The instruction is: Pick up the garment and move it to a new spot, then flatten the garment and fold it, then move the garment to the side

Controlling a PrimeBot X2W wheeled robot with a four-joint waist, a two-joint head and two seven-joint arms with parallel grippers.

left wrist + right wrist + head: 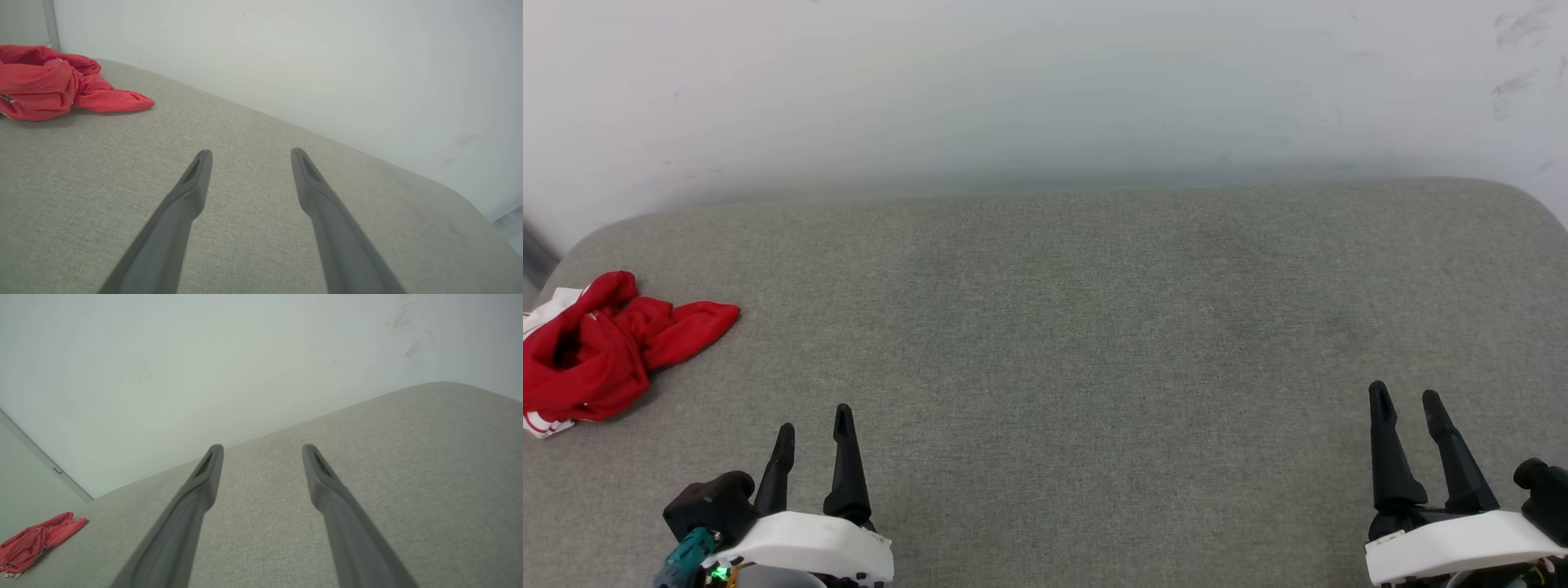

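Both the left gripper (pixel 814 418) and the right gripper (pixel 1404 391) hung empty, jaws spread wide, holding nothing. The garment (pixel 596 351) lay crumpled at the grey padded surface's (pixel 1094 327) left edge, ahead and left of the left gripper, a red tail trailing rightward; left arm nearer, I'd judge.

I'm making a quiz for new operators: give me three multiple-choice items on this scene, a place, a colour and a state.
1. Where on the grey fabric surface does the crumpled red T-shirt with white trim lie? A far left B centre C far right
2. What colour are the gripper fingers? A white B black C red
3. How are the left gripper and right gripper? A both open, empty B both shut C left holds shirt
Answers: A, shirt by the left edge; B, black above white bases; A, fingers apart, nothing between.
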